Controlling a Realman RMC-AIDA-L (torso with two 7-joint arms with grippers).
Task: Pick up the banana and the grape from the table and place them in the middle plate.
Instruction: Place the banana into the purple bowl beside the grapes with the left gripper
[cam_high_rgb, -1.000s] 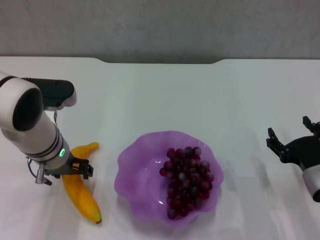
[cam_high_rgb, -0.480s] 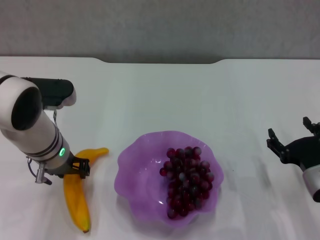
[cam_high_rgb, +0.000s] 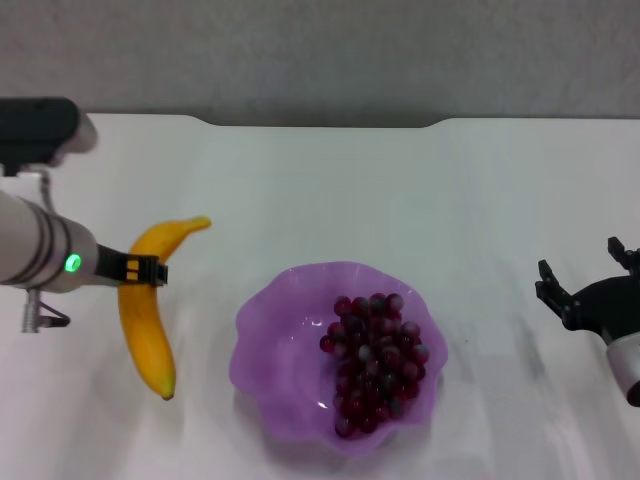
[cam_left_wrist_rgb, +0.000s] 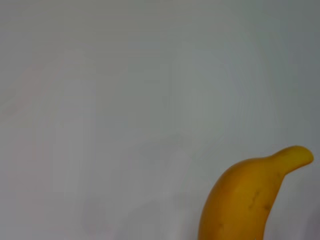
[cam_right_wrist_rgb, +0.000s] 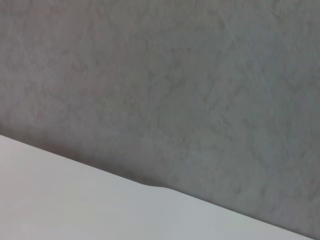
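Note:
My left gripper is shut on the yellow banana and holds it above the white table, left of the purple scalloped plate. The banana hangs lengthwise with its dark tip toward me. One end of it shows in the left wrist view. The bunch of dark red-purple grapes lies inside the plate, toward its right side. My right gripper is open and empty, parked over the table's right edge, well away from the plate.
The table's far edge has a shallow notch with a grey wall behind it. That edge also shows in the right wrist view. Bare tabletop lies between the plate and each arm.
My left arm has risen and swung away from me with the banana in its grip. The banana has left the table and is still lengthwise. The right arm, plate and grapes have not moved.

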